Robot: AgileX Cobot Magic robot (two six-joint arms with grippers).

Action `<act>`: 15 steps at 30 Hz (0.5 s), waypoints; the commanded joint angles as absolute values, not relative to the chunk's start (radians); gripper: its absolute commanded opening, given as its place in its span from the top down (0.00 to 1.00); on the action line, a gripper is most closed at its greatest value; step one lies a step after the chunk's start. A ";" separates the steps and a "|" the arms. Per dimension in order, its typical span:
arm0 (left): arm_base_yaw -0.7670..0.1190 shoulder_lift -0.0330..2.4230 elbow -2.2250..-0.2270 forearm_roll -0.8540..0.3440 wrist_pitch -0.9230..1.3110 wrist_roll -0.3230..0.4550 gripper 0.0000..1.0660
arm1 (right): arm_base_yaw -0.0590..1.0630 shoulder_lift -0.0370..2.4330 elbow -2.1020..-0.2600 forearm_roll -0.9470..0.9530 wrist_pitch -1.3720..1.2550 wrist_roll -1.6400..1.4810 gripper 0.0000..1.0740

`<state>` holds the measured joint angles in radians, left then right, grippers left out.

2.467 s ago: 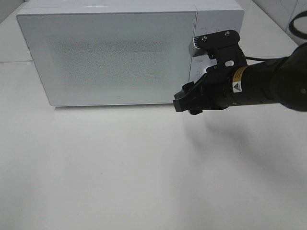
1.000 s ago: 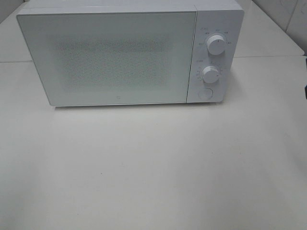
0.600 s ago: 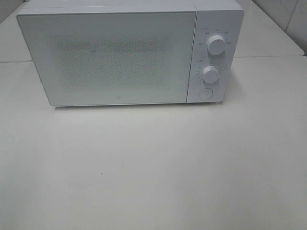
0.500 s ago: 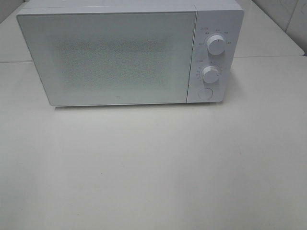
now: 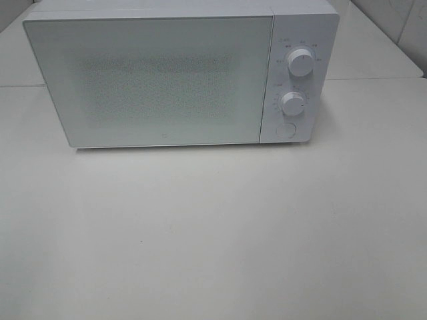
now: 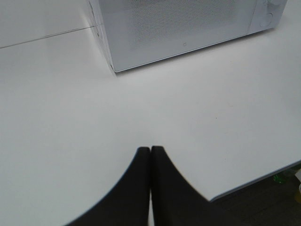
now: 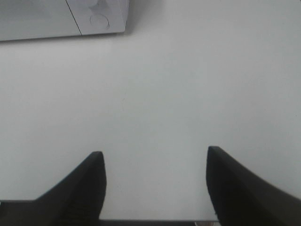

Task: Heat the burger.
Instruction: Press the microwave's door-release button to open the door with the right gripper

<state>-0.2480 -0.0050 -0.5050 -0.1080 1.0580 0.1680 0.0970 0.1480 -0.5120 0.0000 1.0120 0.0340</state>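
While both arms hover at the near edge of the white matte counter point(image 5: 213, 233), neither holds anything. The left gripper point(image 6: 150, 149) has its two black fingers pressed flat together, and the right gripper point(image 7: 154, 151) has its jaws spread wide over bare surface. Nothing I can see lies on the middle of the counter. Toward the far edge stands the boxy white microwave oven point(image 5: 180, 73), its frosted door point(image 5: 147, 80) fully shut. Its panel, nearer the far right corner, carries an upper white dial point(image 5: 301, 63), a lower white dial point(image 5: 293, 103) and a round white button point(image 5: 286, 131). The burger shows in no view; presumably it sits behind that door, though the frosting hides the inside. If heating is under way, the sound course is to keep both grippers clear of the door's swing and leave the dials alone. Any later press on the button should be square and gentle, so the oven does not slide.
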 commanded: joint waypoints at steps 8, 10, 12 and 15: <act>-0.245 -0.026 -0.503 -0.110 1.043 0.165 1.00 | 0.094 -0.028 -0.504 0.000 1.002 0.013 0.44; -0.245 -0.026 -0.503 -0.110 1.043 0.162 1.00 | 0.094 -0.029 -0.504 0.000 1.002 0.013 0.44; -0.245 -0.026 -0.503 -0.110 1.043 0.162 1.00 | 0.094 -0.029 -0.504 0.000 1.002 0.013 0.44; -0.245 -0.026 -0.503 -0.110 1.043 0.162 1.00 | 0.094 -0.029 -0.504 0.000 1.002 0.013 0.44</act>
<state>-0.2480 -0.0050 -0.5050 -0.1080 1.0580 0.1680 0.0970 -0.0050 -0.5080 0.0000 1.0130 0.0200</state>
